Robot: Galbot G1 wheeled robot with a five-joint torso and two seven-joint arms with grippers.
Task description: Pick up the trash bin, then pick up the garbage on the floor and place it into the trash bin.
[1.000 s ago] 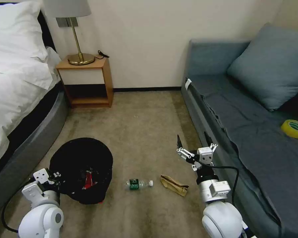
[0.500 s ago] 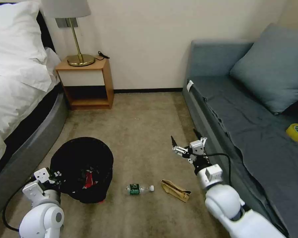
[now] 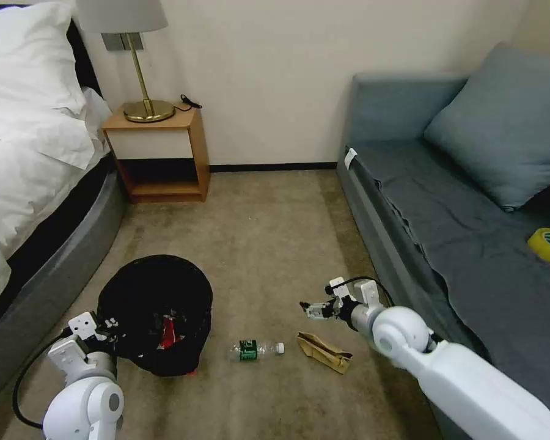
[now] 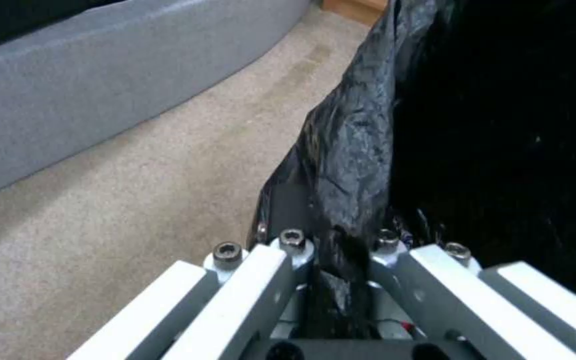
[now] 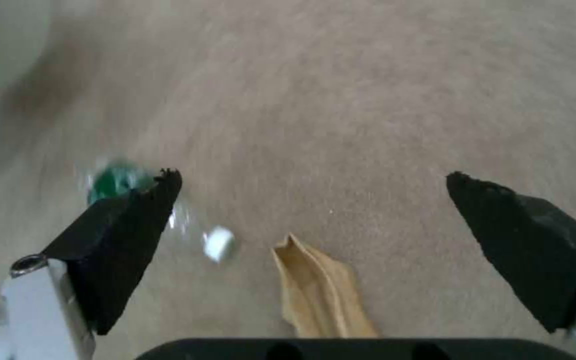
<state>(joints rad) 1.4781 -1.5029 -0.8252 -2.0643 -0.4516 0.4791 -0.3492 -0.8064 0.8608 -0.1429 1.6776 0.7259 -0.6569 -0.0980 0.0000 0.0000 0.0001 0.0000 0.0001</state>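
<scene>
Lowered since a second ago, the right gripper (image 3: pixel 307 308) now reaches low above the brown paper (image 3: pixel 324 352), jaws spread wide. Left gripper (image 3: pixel 108 325) jaws clamp the trash bin (image 3: pixel 156 311) rim.

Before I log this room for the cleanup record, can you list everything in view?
trash bin: one, pale and smooth with black liner, on carpet near the bed, red wrapper inside
bottle: one, clear with green label, lying on carpet
brown paper: one, crumpled, on carpet beside the bottle
bed: one, white linen, grey base, at left
nightstand: one, wooden, by the wall
lamp: one, brass, on the nightstand
sofa: one, blue-grey, at right
cushion: one, blue, on sofa
tape roll: one, yellow, on sofa
left gripper: fingers shut on the bin's rim
right gripper: fingers open, above the brown paper
</scene>
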